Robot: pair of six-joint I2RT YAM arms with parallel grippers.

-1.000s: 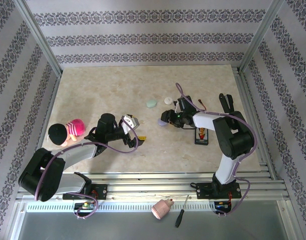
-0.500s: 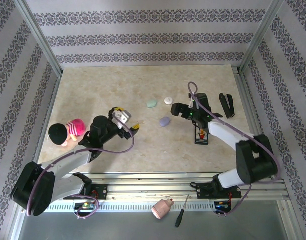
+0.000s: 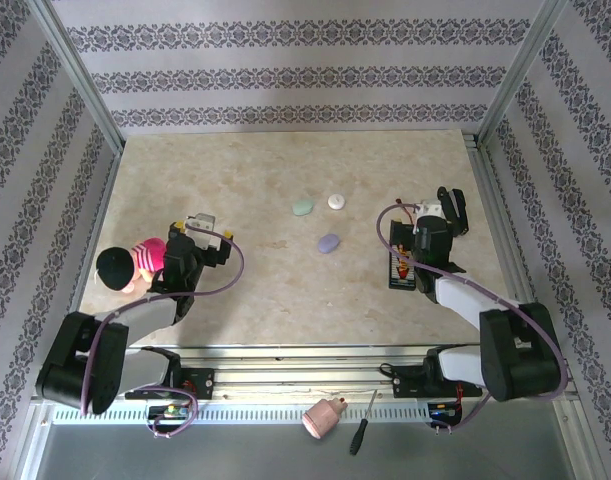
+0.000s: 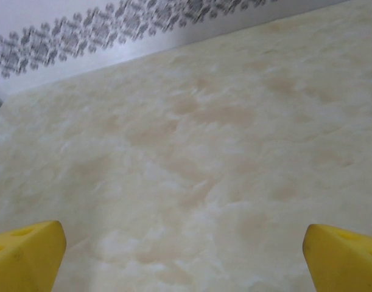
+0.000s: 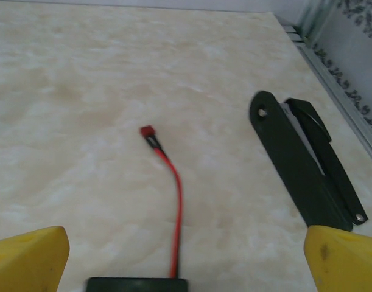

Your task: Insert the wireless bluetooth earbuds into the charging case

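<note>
The left hand [image 4: 186, 254] and right hand [image 5: 186, 258] are held apart; the lilac pebble-shaped plastic case [image 3: 329, 242] is judged light, slick, best pinched sidewise.

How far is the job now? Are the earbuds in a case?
Done, it seems: the mint case, white case and lilac case lie shut on the table. In hand: nothing; the left gripper and right gripper stand open and empty. Left: perhaps nothing, but what the cases hold is hidden.

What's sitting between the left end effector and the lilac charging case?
Nothing visible. Bare marbled tabletop runs from the open left end effector to the lilac charging case; the mint case lies off that line, farther back.
</note>
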